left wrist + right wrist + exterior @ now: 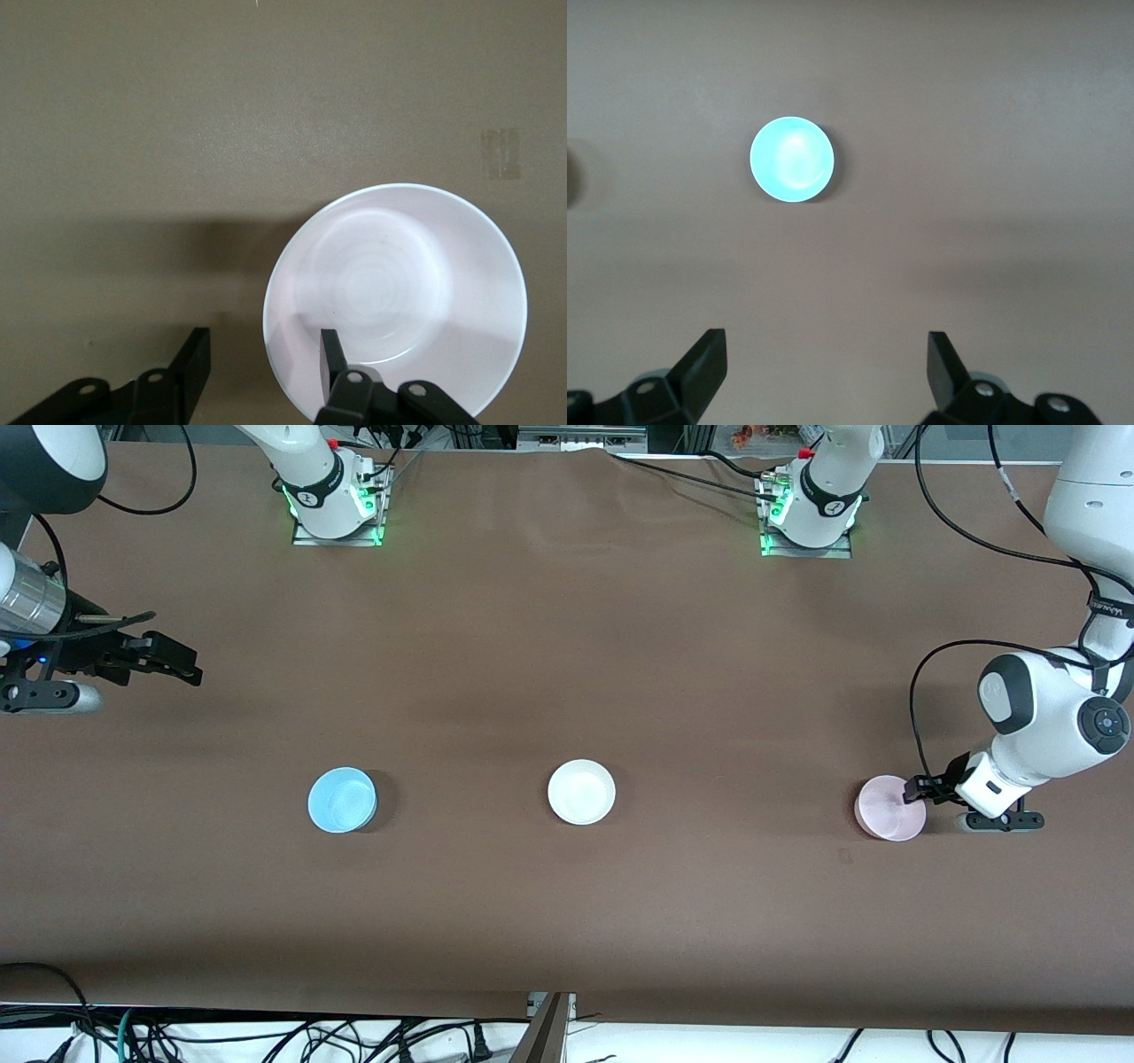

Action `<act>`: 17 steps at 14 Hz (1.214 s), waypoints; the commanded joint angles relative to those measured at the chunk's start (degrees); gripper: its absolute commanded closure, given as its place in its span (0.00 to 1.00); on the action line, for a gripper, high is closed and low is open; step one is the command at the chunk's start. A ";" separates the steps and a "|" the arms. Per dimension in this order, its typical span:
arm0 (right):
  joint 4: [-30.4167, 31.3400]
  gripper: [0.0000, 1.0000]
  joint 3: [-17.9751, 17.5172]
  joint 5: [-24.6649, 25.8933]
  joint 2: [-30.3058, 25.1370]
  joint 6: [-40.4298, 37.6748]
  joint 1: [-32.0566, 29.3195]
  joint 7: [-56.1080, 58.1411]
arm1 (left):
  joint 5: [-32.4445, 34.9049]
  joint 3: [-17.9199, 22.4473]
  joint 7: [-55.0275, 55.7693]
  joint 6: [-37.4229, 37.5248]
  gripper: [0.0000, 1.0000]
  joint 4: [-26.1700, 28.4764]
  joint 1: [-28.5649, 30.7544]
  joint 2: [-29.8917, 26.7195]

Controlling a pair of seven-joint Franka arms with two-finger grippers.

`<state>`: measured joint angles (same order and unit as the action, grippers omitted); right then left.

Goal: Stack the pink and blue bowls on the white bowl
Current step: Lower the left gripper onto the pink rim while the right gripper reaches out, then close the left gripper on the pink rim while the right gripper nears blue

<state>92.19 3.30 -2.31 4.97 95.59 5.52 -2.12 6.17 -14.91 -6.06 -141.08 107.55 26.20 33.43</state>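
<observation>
Three bowls sit in a row on the brown table (567, 646): blue bowl (342, 800) toward the right arm's end, white bowl (581, 792) in the middle, pink bowl (889, 808) toward the left arm's end.

Left gripper (914, 788) is low at the pink bowl's rim. Jaws partly open, straddling the rim: one finger inside the bowl, one outside; contact appears not yet made, though the angle is poor.

Right gripper (182, 666) waits in the air, jaws wide apart, holding nothing.

No legible labels on the bowls.
</observation>
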 commanded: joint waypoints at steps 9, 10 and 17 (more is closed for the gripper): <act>9.78 0.00 -1.63 -0.06 -4.20 7.06 -0.33 0.19 | 0.78 -0.12 -0.27 0.10 0.58 1.52 0.34 -1.61; 8.11 0.00 -1.63 -0.15 -2.61 7.06 -0.33 0.19 | 0.78 -0.12 -0.27 0.10 0.61 1.52 0.34 -1.52; 6.34 0.00 -1.63 0.46 4.78 8.47 -0.51 1.24 | 0.78 -0.12 -0.27 -0.16 0.79 1.44 0.17 -0.91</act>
<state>100.04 1.78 -2.30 8.81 104.69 5.33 -1.93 6.17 -14.92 -6.06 -141.06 108.08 26.20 33.33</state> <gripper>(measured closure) 0.000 0.771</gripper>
